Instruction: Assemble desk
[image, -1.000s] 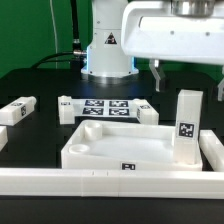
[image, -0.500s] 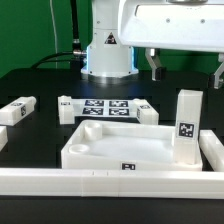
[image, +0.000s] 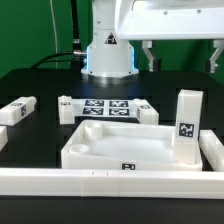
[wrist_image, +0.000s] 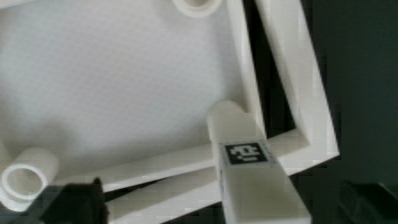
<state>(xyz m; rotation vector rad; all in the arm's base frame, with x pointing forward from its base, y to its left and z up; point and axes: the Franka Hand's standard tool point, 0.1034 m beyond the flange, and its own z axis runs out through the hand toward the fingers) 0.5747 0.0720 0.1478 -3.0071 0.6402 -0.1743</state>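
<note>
**Inspector:** Exterior view checked. Found the desk slab lying flat, sockets up, against the front border rail. Found an upright leg standing at the slab's near corner on the exterior view's right. Located the gripper high above that corner, clear of the leg, jaws spread wide and holding nothing. Noted a loose leg well off the slab toward the exterior view's left, and the marker board just behind the slab.

**Reviewer:** Hazards?

**Inspector:** Judged likely: coming down off-centre and striking the upright leg's top, so tilting or unseating it. Also twisting the leg and dragging the slab off the rail. Cannot tell how deep the leg sits.

**Reviewer:** Differences between views?

**Inspector:** Wrist view looks straight down, showing the slab's floor, two open sockets and the leg's tag. Misses the loose leg, the marker board and the height gap.
</note>
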